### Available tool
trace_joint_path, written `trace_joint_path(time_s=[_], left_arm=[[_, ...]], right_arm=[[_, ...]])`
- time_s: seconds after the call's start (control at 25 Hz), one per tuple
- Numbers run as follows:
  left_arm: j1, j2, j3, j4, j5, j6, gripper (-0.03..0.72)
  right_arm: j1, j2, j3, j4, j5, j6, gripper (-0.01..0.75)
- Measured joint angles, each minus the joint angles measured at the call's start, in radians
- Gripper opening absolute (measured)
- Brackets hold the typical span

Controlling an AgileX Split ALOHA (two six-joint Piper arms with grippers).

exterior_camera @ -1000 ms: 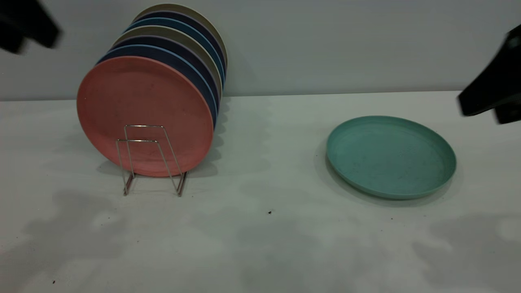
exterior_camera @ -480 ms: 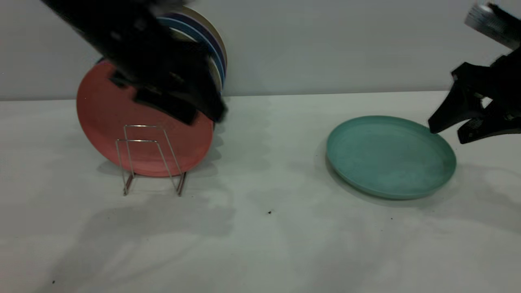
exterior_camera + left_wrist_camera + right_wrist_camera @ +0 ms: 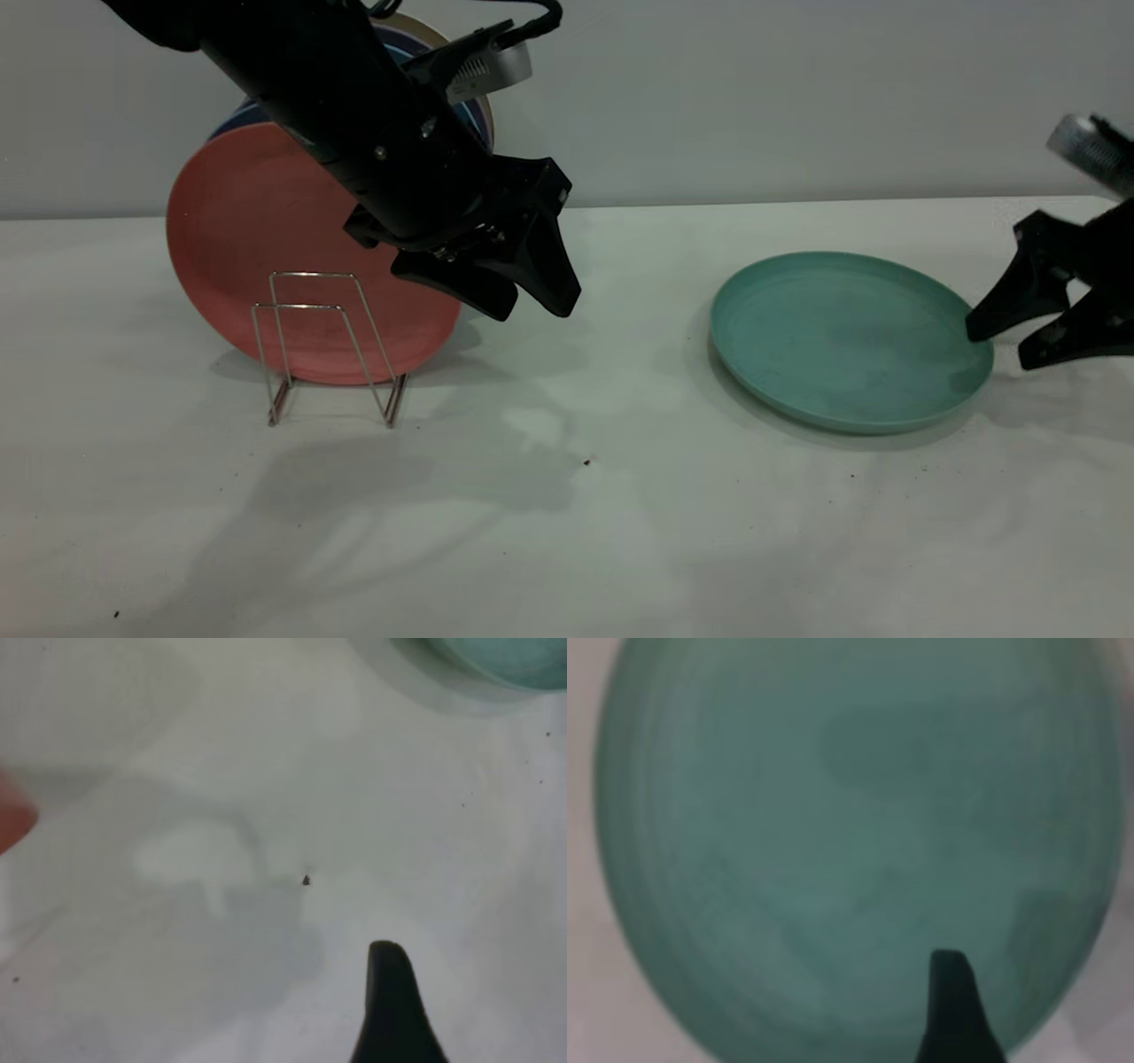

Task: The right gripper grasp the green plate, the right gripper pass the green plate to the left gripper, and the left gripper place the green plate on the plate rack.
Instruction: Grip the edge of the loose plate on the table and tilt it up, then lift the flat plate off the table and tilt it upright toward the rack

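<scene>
Green plate (image 3: 846, 341): lies flat on the white table (image 3: 567, 532), well to the right of the rack; the right wrist view is almost filled by its inside face.
Right gripper (image 3: 997, 350): low at the plate's right rim, fingers spread apart, the upper tip at the rim's inner edge and the lower one just outside it; nothing clamped.
Left gripper (image 3: 536, 306): hangs above the table between the rack and the green plate, angled down and to the right, fingers parted and holding nothing.
Plate rack (image 3: 323, 341): thin wire loops on the table at left, its two front loops bare.
Pink plate (image 3: 266, 239): stands on edge just behind those loops, at the front of a row of upright plates (image 3: 461, 115).
Left wrist view: bare tabletop, one dark fingertip (image 3: 390, 1010), a corner of the green plate.
</scene>
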Motion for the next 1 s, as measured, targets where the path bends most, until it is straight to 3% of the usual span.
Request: trace_joint_path(time_s=[0.4, 0.52, 0.6, 0.68, 1.0], left_arm=[[0.0, 0.0, 0.0, -0.001, -0.002, 0.0, 0.507], [0.0, 0.0, 0.0, -0.002, -0.003, 0.0, 0.507], [0.0, 0.0, 0.0, -0.008, -0.004, 0.0, 0.507], [0.0, 0.001, 0.0, -0.027, -0.008, 0.0, 0.507], [-0.001, 0.044, 0.0, -0.221, -0.065, 0.003, 0.507]], right_arm=[[0.007, 0.147, -0.139, 0.065, 0.065, 0.0, 0.379], [0.016, 0.163, -0.153, 0.079, 0.061, 0.0, 0.232], [0.022, 0.17, -0.156, 0.092, 0.053, -0.012, 0.084], [0.026, 0.173, -0.156, 0.119, 0.055, -0.06, 0.028], [0.037, 0.19, -0.194, 0.299, 0.3, -0.319, 0.015]])
